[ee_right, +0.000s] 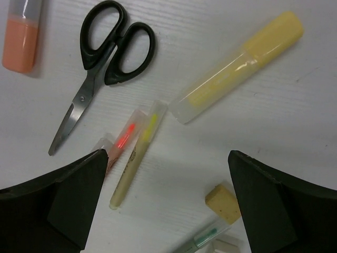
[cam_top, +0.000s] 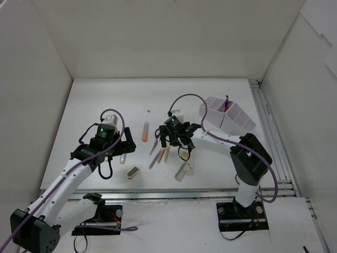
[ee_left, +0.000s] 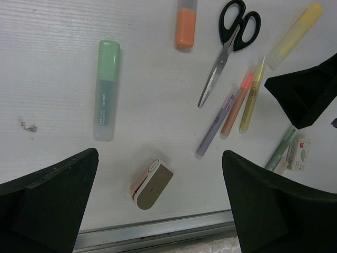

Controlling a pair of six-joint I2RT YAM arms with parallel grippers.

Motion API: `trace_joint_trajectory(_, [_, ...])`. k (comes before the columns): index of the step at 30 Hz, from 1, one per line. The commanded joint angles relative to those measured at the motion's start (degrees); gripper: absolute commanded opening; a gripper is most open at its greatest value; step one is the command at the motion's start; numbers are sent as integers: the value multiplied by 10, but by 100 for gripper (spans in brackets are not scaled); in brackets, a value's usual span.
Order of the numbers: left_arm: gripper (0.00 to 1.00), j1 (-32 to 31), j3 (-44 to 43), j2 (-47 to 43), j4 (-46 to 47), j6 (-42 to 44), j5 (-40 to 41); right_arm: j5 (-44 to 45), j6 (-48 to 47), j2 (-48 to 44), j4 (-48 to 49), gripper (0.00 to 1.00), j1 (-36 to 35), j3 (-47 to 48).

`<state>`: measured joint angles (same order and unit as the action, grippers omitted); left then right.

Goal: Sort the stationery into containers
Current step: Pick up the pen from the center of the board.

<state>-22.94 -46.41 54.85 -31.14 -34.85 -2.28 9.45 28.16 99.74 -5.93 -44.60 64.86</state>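
Observation:
The stationery lies spread on the white table. Under my open left gripper (ee_left: 158, 211) sits a beige-and-pink rounded block (ee_left: 151, 183), untouched, with a pale-green marker (ee_left: 107, 89) to its upper left. Black-handled scissors (ee_right: 105, 52), a yellow marker (ee_right: 242, 66), an orange marker (ee_right: 21, 34), thin pens (ee_right: 136, 158) and a beige eraser (ee_right: 224, 201) lie below my open right gripper (ee_right: 166, 205), which holds nothing. The white divided tray (cam_top: 238, 120) stands at the back right with a pen (cam_top: 225, 103) upright in it. From above, the left gripper (cam_top: 117, 143) and right gripper (cam_top: 179, 138) hover over the items.
A metal rail (ee_left: 158, 229) runs along the table's near edge, close to the rounded block. White walls enclose the table on the left, back and right. A green-tipped pen (ee_left: 280, 150) and a small white box (ee_left: 299, 154) lie together right of the pens.

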Motion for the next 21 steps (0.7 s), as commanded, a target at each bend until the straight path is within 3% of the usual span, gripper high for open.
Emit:
trace_joint_trajectory(1, [99,-4,3,-19,-6,-11,19,42,48,14,-29,95,-20,43])
trace_joint_trajectory(2, [100,-4,4,-21,-8,-11,19,48,58,23,-34,94,-22,45])
trace_joint_trajectory(5, [100,-4,8,-28,-13,-10,19,57,69,42,-40,75,-23,52])
trace_joint_trajectory(11, [100,-4,11,-44,-1,-3,11,79,84,56,-50,59,-26,44])
trace_joint_trajectory(21, [99,-4,17,-42,13,4,-3,82,69,83,-50,56,-36,62])
